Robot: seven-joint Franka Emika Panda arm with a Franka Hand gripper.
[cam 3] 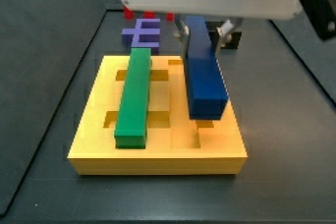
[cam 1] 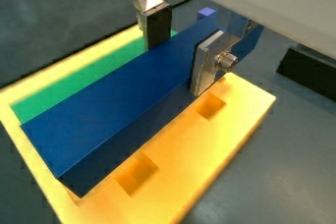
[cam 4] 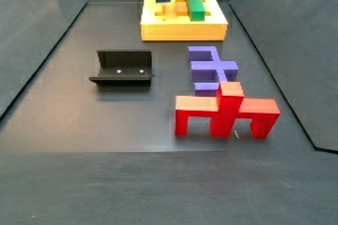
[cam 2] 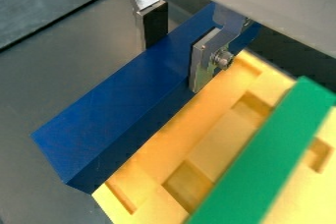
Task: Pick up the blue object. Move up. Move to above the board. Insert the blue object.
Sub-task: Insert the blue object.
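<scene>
The blue object (cam 3: 199, 71) is a long dark blue bar held lengthwise above the right side of the yellow board (cam 3: 157, 154). It is parallel to the green bar (cam 3: 134, 90) that sits in a groove. My gripper (cam 3: 210, 33) is around the bar's middle. In both wrist views the gripper (cam 1: 182, 61) (cam 2: 178, 59) is shut on the blue object (cam 1: 118, 110) (cam 2: 132, 100), with one silver finger (cam 1: 210, 61) flat on its near side and the dark pad (cam 1: 157, 27) behind it. The bar does not rest in the board (cam 1: 197, 159).
A purple comb-shaped block (cam 4: 209, 71) and a red block (cam 4: 227, 112) lie on the floor away from the board (cam 4: 165, 30). The fixture (cam 4: 123, 68) stands to their left. The green bar (cam 4: 196, 0) occupies the board's other groove.
</scene>
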